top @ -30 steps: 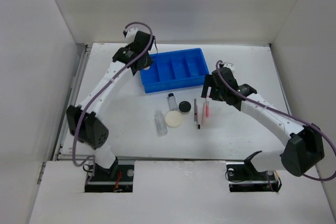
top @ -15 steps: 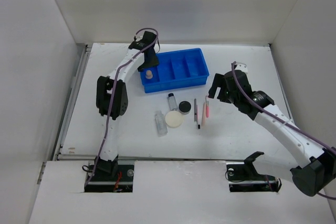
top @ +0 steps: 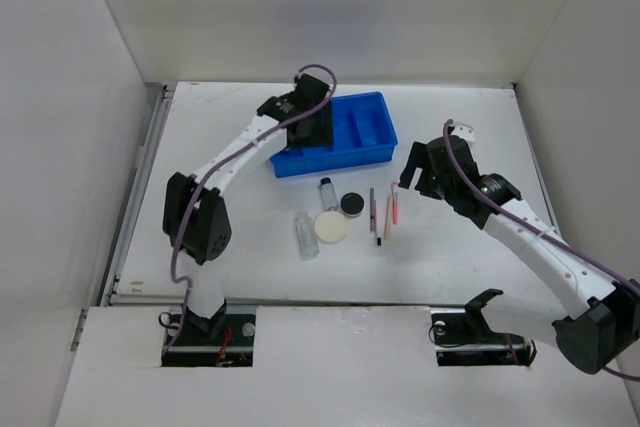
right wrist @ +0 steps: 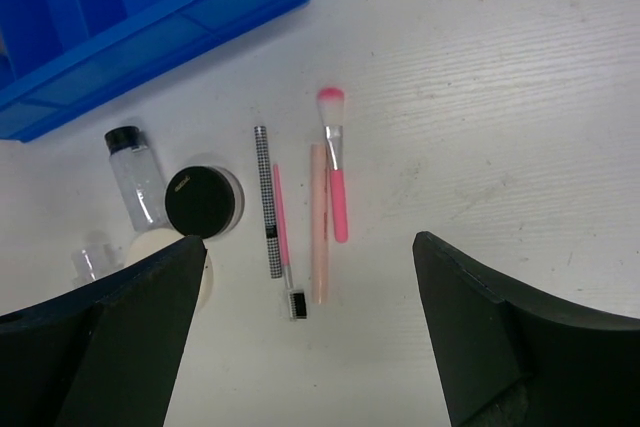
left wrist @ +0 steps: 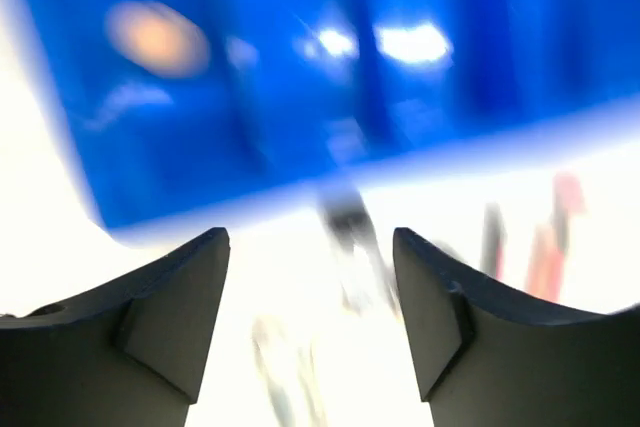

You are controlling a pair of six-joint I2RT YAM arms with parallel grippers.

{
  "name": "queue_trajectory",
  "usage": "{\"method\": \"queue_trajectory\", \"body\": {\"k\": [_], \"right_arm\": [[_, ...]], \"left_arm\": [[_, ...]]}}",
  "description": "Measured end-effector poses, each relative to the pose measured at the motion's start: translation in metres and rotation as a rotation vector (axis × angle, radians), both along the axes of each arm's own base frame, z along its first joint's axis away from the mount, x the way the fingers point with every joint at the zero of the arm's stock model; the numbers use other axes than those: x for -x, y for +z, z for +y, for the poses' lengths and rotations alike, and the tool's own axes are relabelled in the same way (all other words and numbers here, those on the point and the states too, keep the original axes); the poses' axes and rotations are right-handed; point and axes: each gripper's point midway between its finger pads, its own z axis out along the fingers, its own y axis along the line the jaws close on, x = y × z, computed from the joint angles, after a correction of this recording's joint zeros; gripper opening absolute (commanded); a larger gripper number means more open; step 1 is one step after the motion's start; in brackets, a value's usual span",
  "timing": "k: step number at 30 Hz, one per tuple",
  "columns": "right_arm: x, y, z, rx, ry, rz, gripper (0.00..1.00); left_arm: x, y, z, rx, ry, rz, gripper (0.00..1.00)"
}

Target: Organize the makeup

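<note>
The blurred left wrist view shows the tan egg-shaped sponge point(left wrist: 157, 37) lying in the blue tray point(left wrist: 420, 97). My left gripper point(left wrist: 310, 287) is open and empty above the tray's front edge. From above, the left gripper point(top: 312, 137) hovers over the tray point(top: 360, 137) and hides the sponge. On the table lie a black-capped bottle point(right wrist: 135, 177), a black jar point(right wrist: 203, 202), a cream puff point(top: 332, 226), a second clear bottle point(top: 306, 234), a checkered pencil point(right wrist: 265, 197), a peach pencil point(right wrist: 318, 222) and a pink brush point(right wrist: 335, 167). My right gripper point(right wrist: 310, 337) hangs open above the pencils, holding nothing.
The tray point(right wrist: 150, 7) is divided into several compartments and sits at the back middle of the table. White walls close in the table on the left, right and back. The right gripper point(top: 408, 175) is just right of the pencils.
My left gripper has opened, left the sponge in the tray's left compartment, and swung right over the tray. The right arm drew back slightly to the right, then held still.
</note>
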Motion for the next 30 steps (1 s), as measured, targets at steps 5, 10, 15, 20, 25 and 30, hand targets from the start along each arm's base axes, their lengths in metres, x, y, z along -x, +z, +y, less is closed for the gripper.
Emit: {"method": "queue_trajectory", "body": {"k": [5, 10, 15, 20, 25, 30], "right_arm": [[-0.001, -0.01, -0.015, -0.018, -0.073, 0.016, 0.91], [0.01, -0.025, -0.046, -0.038, -0.18, 0.043, 0.91], [0.021, -0.014, -0.084, -0.088, -0.304, -0.001, 0.91], [0.028, -0.001, -0.097, -0.127, -0.348, -0.043, 0.91], [0.03, -0.007, -0.092, -0.137, -0.328, -0.017, 0.91], [0.03, -0.011, -0.089, -0.143, -0.316, 0.002, 0.91]], "left_arm": [[0.121, 0.003, -0.076, 0.042, -0.41, 0.071, 0.57], [0.197, -0.057, -0.104, -0.064, -0.636, 0.226, 0.57], [0.234, -0.092, -0.117, -0.153, -0.748, 0.291, 0.6], [0.232, -0.107, -0.116, -0.2, -0.746, 0.284, 0.56], [0.22, -0.126, -0.108, -0.28, -0.699, 0.259, 0.52], [0.21, -0.141, -0.097, -0.357, -0.643, 0.233, 0.51]]}}
